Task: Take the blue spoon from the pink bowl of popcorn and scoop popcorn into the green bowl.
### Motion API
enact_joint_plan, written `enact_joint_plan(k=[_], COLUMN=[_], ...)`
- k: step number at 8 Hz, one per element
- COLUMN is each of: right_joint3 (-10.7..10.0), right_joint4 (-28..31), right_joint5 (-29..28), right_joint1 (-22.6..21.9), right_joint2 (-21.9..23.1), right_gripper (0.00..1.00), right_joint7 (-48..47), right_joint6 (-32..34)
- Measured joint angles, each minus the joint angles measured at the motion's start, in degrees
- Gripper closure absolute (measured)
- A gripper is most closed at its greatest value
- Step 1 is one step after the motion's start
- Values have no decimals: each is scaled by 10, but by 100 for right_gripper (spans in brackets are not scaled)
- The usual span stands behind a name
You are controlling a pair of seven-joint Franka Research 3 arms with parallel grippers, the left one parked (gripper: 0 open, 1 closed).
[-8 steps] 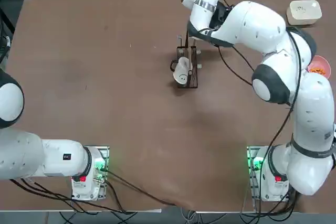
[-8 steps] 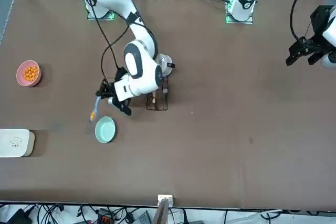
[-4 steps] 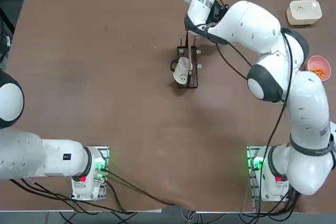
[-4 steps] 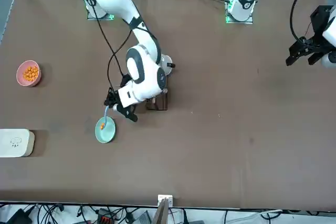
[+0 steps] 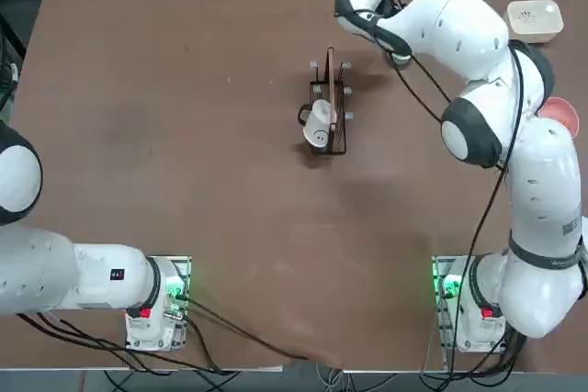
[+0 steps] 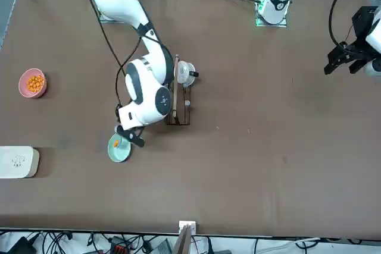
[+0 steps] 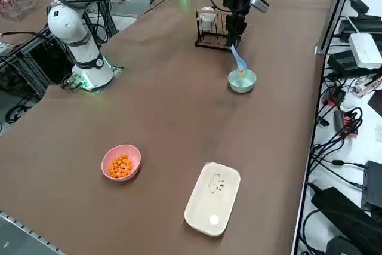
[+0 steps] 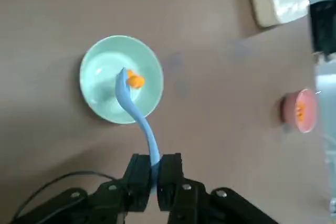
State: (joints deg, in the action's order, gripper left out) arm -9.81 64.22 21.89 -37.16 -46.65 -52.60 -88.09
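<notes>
In the right wrist view my right gripper is shut on the thin handle of the blue spoon. The spoon slopes down so its tip hangs inside the green bowl. Two orange pieces of popcorn lie in that bowl beside the spoon tip. From the side, the gripper stands above the green bowl with the spoon pointing down into it. The pink bowl, holding orange popcorn, sits far off toward the table's right end. In the front view the wrist partly covers the green bowl.
A dark wire rack holding a white mug stands close beside my wrist. A cream-white rounded box lies at the far table edge near the pink bowl. Cables and devices hang just past the table's far edge.
My right gripper carried the spoon from beside the green bowl to over it and turned the wrist. The orange pieces that rode on the spoon now lie in the bowl.
</notes>
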Motion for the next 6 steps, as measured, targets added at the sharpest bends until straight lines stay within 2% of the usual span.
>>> enact_joint_plan(k=[4, 6], right_joint3=[0, -4], right_joint4=[-2, -1], right_joint5=[-43, -54], right_joint1=[19, 44], right_joint2=[23, 39], right_gripper=[89, 89], right_joint7=[14, 72], right_joint6=[3, 87])
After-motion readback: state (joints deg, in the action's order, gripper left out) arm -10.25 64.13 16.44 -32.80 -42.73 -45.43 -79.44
